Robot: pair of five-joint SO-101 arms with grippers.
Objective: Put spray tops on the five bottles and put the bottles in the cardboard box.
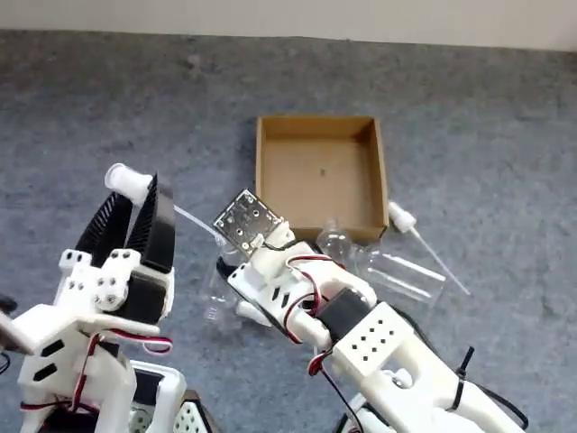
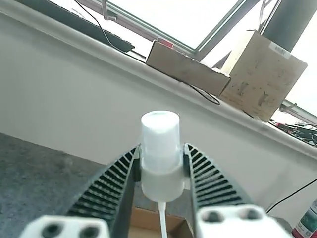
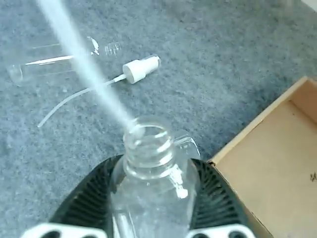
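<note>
Left gripper, low in the high view, has its jaws closed on a spray top. It is pinched at the collar, so the cap pokes out past the tips and the tube trails free toward the other arm. Right gripper has its jaws clamped round the shoulder of a clear bottle, which leaves the open neck bare and turned toward that tube. The tube's end sits at the rim of the neck; whether it is already inside I cannot tell. Holding one part in each arm lets the thin tube be lined up with the narrow mouth. I read this as the threading step for this bottle, with the cap not yet seated.

Just beyond the held bottle sits the box, with none of the bottles in it yet. By its near right corner in the high view lies a loose top, its tube stretched out on the tabletop. Next to that is a lying bottle that is open and has no tube inside. The held tube looks limp, so it may bend or miss the mouth.
</note>
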